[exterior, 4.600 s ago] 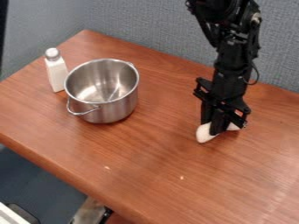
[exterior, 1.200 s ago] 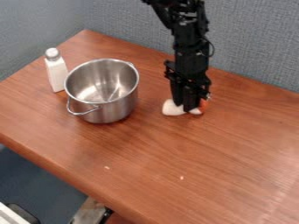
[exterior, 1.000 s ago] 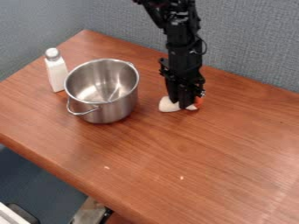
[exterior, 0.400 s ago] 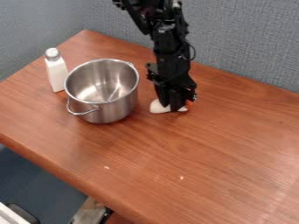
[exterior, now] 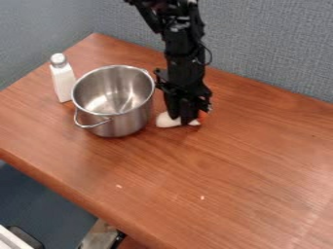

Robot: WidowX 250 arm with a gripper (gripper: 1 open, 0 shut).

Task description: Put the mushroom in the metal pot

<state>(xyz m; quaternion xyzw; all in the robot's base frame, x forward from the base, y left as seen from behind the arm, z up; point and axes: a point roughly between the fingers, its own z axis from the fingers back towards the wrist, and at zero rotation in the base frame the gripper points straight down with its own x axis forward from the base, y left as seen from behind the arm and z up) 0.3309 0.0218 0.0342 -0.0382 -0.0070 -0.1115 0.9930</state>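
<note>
The metal pot [exterior: 113, 98] stands on the left half of the wooden table [exterior: 247, 165], shiny, empty, with a thin wire handle at its front. My black gripper [exterior: 182, 117] hangs point-down just right of the pot's rim. It is shut on the mushroom [exterior: 172, 121], whose cream-white stem shows below the fingers, while most of its cap is hidden behind them. The mushroom sits at or just above the tabletop, close beside the pot's right wall.
A small white bottle [exterior: 61, 78] stands left of the pot near the table's left edge. Behind the table is a grey wall. The table's front edge runs diagonally from the left to the bottom right.
My gripper has carried the mushroom leftward across the table, from the right side to just beside the pot. The pot and bottle have not moved.
</note>
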